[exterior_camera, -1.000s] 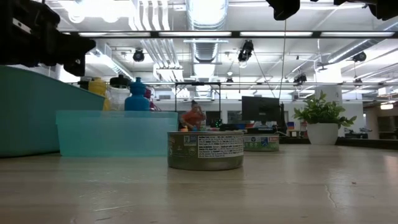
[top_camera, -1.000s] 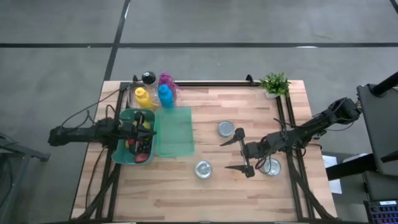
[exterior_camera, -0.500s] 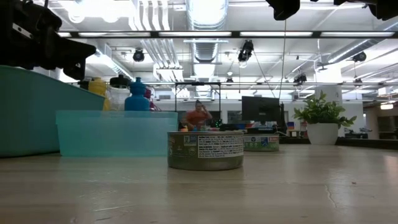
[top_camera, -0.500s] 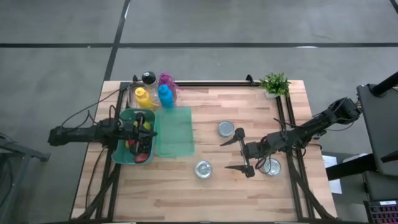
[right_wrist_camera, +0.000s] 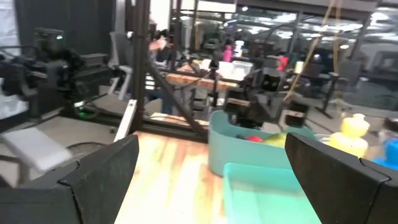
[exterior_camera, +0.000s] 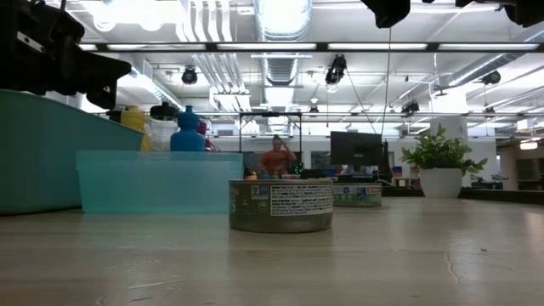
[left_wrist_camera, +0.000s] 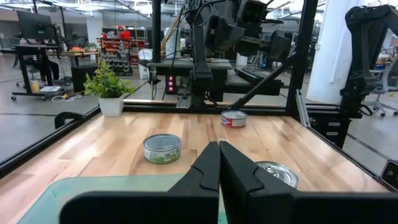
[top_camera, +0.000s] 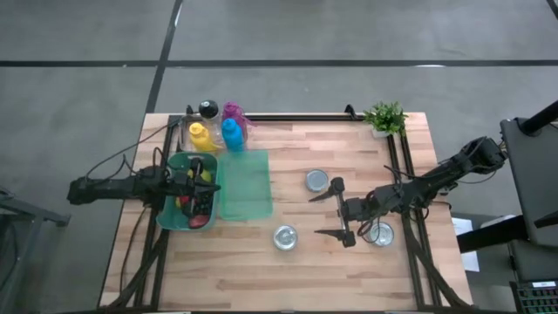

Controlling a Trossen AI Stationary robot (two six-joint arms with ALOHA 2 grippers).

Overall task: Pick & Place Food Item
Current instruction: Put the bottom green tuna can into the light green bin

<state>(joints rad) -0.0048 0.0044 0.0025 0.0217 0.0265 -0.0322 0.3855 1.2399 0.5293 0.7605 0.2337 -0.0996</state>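
Three food cans stand on the wooden table: one (top_camera: 317,180) mid-table, one (top_camera: 285,236) nearer the front, one (top_camera: 380,234) under the right arm. My right gripper (top_camera: 330,215) hovers open between the first two and touches neither. Its wrist view (right_wrist_camera: 214,186) looks toward the teal bin (right_wrist_camera: 249,146). My left gripper (top_camera: 207,183) is shut and empty above the teal bin (top_camera: 171,215), which holds colourful food items. In the left wrist view the shut fingers (left_wrist_camera: 219,165) point across the table at the cans (left_wrist_camera: 162,149).
A teal container stands open beside the bin. Several bottles (top_camera: 220,126) stand at the far left edge, and a potted plant (top_camera: 384,118) stands at the far right corner. Black frame rails run along both sides. A person moves in the room behind (exterior_camera: 276,159).
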